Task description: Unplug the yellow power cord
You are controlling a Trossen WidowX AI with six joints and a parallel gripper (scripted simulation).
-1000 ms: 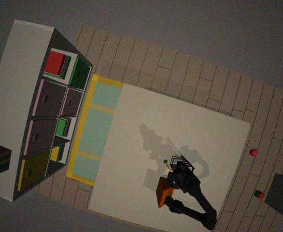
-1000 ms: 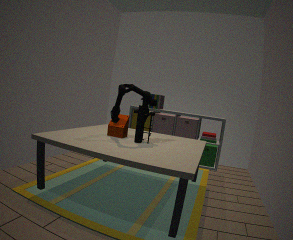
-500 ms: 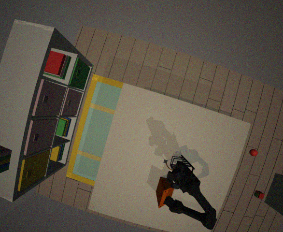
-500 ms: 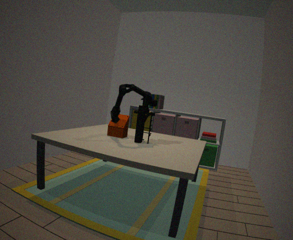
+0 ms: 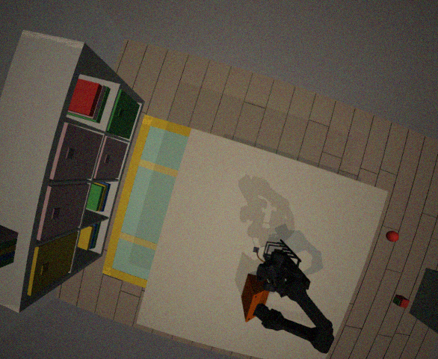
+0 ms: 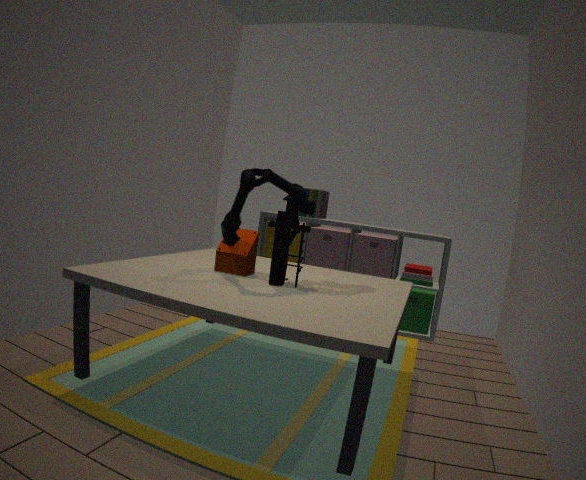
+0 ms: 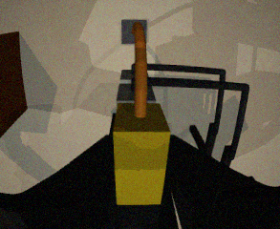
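Observation:
My gripper is shut on the yellow plug, which sits upright between the dark fingers in the wrist view. An orange-brown cord leaves the plug's far end and runs to a small dark square block on the table. Dark grey flat pieces show just beyond the plug; they may be part of the power strip. The strip is mostly hidden, so I cannot tell whether the plug is seated in it. In the top view, the arm covers the plug and fingertips.
A black wire rack stands close beside the gripper and plug. The arm's base is on an orange box on the pale table. A shelf unit stands beyond the table.

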